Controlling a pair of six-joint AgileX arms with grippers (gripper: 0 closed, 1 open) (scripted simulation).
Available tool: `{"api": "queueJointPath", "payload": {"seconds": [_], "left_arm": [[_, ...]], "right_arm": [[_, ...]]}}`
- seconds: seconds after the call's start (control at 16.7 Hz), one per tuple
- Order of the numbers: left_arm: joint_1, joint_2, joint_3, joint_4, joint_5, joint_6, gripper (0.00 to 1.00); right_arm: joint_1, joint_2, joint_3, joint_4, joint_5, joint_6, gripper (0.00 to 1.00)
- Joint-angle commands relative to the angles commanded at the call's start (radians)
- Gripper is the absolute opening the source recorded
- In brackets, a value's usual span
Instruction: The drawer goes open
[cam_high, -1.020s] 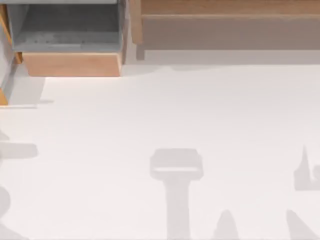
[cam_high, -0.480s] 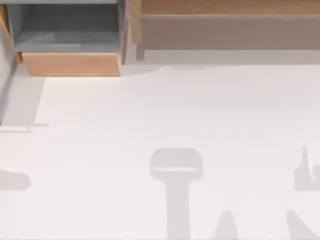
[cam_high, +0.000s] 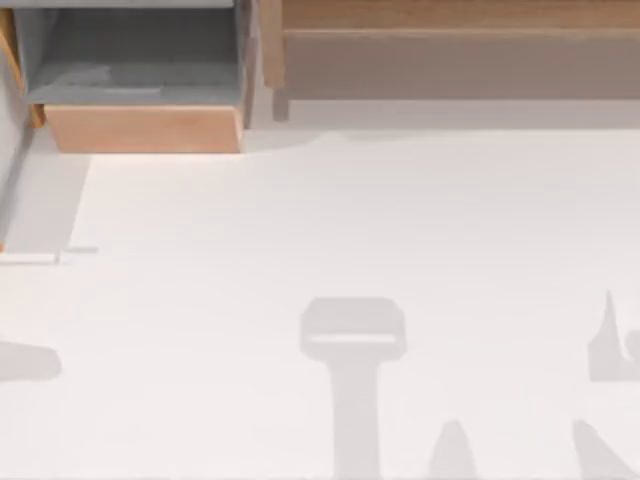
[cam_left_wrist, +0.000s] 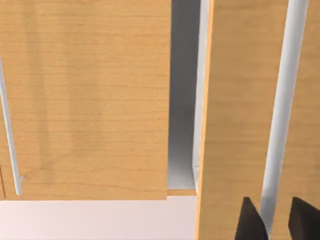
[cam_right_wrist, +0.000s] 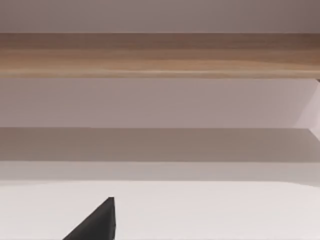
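Observation:
In the top view a wooden drawer (cam_high: 140, 128) at the back left stands pulled out, its grey inside showing. In the left wrist view a wooden front panel (cam_left_wrist: 240, 100) with a long silver handle (cam_left_wrist: 282, 90) stands forward of the neighbouring panel (cam_left_wrist: 85, 100), with a grey gap between them. My left gripper (cam_left_wrist: 272, 220) is at that handle. Its two dark fingertips (cam_left_wrist: 250, 222) stand apart on either side of the bar, open around it. A dark part of my right gripper (cam_right_wrist: 95, 222) hangs over the white table, facing the long wooden unit.
A long wooden cabinet (cam_high: 450, 30) runs along the back right of the white table (cam_high: 350, 220). The neighbouring panel carries its own thin silver handle (cam_left_wrist: 10, 130). Grey shadows of the arms lie across the table's front.
A wooden edge at the far left of the top view slid toward the front, and the arm shadow there followed. Over the last half second nothing has moved.

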Motion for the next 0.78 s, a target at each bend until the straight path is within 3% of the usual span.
{"api": "queueJointPath", "payload": {"seconds": [0.42, 0.78], "left_arm": [[0.000, 0.000, 0.000, 0.000, 0.000, 0.000, 0.98], [0.000, 0.000, 0.000, 0.000, 0.000, 0.000, 1.00]], "right_arm": [[0.000, 0.000, 0.000, 0.000, 0.000, 0.000, 1.00], [0.000, 0.000, 0.000, 0.000, 0.000, 0.000, 1.00]]}}
